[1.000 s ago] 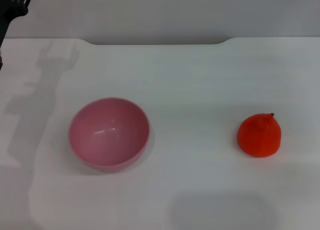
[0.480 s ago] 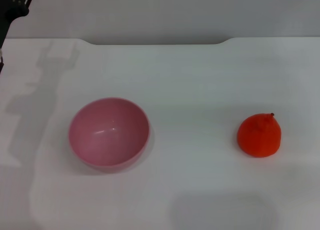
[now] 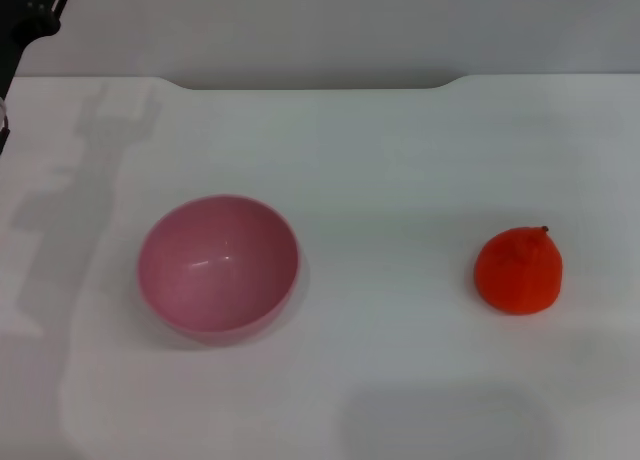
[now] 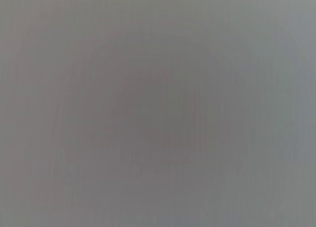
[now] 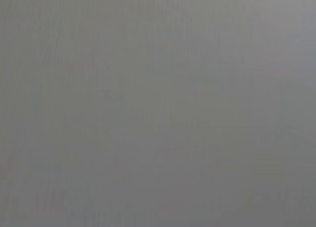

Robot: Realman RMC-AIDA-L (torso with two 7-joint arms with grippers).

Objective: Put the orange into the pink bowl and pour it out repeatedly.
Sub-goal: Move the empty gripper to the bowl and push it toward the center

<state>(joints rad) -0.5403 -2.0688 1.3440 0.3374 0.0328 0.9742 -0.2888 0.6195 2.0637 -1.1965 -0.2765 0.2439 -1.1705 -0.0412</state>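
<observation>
Neither gripper's fingers can be made out, so whether they are spread or closed cannot be told, and nothing is held. Only a dark part of the left arm shows, raised at the far left corner of the head view, well apart from both objects; the right arm is out of sight. The pink bowl stands upright and empty on the left of the white table. The orange rests on the table to the right, well apart from the bowl, with bare tabletop between them and all around. Both wrist views show only featureless grey.
</observation>
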